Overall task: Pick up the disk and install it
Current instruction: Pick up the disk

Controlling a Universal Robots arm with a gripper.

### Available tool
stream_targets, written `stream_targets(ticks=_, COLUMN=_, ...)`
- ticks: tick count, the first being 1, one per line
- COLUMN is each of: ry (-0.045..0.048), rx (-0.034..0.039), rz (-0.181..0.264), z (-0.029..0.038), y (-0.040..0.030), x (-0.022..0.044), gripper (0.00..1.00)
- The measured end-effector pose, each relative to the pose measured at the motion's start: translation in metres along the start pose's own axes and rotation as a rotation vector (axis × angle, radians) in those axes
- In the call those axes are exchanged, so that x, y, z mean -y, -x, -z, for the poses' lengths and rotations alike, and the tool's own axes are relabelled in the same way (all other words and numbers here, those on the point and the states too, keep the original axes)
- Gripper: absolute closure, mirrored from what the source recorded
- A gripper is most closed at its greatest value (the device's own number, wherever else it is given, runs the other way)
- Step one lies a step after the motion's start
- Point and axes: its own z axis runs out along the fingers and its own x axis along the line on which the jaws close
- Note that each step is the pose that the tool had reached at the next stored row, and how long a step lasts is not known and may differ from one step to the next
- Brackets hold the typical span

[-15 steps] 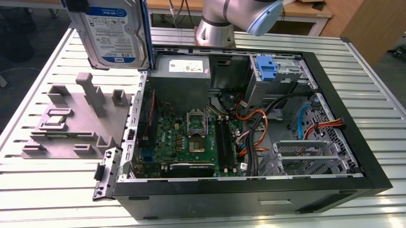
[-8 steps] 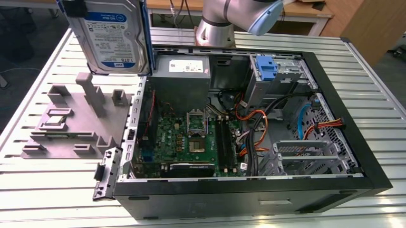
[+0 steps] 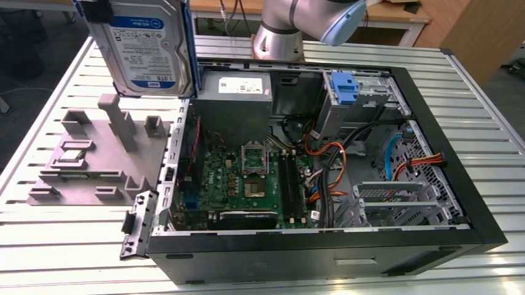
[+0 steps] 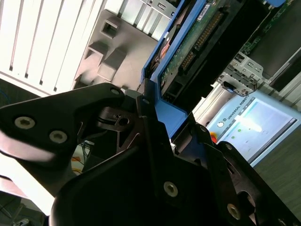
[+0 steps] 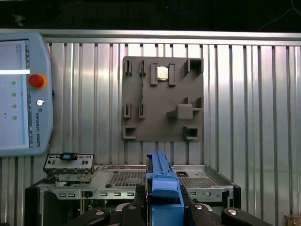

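The disk (image 3: 144,46), a silver-grey drive with a white-and-blue label in a blue carrier, hangs upright in the air at the exterior view's upper left, above the grey fixture (image 3: 98,160) and beside the open computer case (image 3: 459,184). In the first wrist view my gripper (image 5: 163,209) is shut on the carrier's blue edge (image 5: 162,186), with a black finger (image 5: 136,209) on each side. In the second wrist view the same black fingers (image 4: 141,155) clamp the blue frame (image 4: 164,110), and the drive's green circuit board (image 4: 193,47) faces the camera.
The case lies open on the slatted metal table (image 3: 66,246), showing a motherboard (image 3: 246,178), a grey power supply (image 3: 238,92), a blue caddy (image 3: 345,86) and a metal drive cage (image 3: 394,196). A chip (image 5: 162,73) sits in the fixture. A teach pendant (image 5: 21,94) lies on the table.
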Motion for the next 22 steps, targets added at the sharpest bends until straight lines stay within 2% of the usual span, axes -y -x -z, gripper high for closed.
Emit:
stream_targets(ticks=15, ry=0.0, rx=0.0, rz=0.0, z=0.0003, y=0.0002, x=0.0115, gripper=0.63)
stream_targets(ticks=22, ry=0.0, rx=0.0, rz=0.0, z=0.0003, y=0.0002, x=0.0131, gripper=0.63)
